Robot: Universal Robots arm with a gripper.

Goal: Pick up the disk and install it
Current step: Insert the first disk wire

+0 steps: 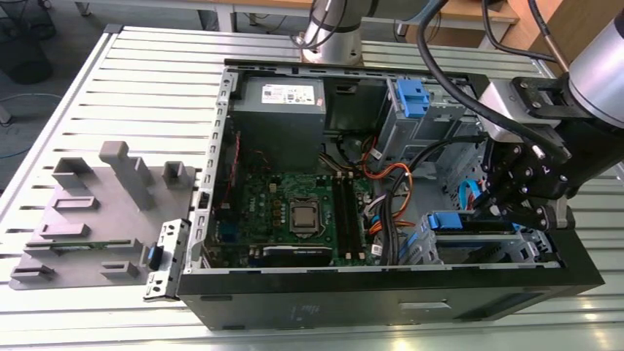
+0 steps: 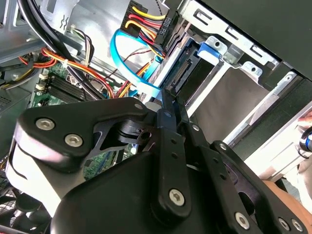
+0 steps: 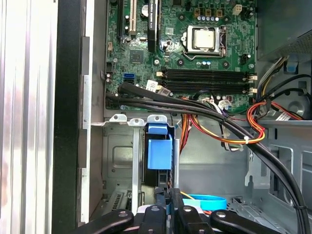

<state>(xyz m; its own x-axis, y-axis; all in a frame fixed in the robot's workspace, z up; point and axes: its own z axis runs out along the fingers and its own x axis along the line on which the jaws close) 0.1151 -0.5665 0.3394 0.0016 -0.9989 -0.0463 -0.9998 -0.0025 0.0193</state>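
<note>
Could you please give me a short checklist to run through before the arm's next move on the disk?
1. Disk sitting in the drive cage slot: ok.
2. Disk pushed fully home: cannot tell.
3. Tool in line with the disk: ok.
4. Blue cable free of the tool: cannot tell.
5. Black cables not lying across the disk: ok.

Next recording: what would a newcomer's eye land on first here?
An open computer case lies on the slatted table, with its green motherboard exposed in the middle. At the exterior view's right, the arm's black hand reaches down into the drive cage, close beside the disk with its bright blue handle.
</note>
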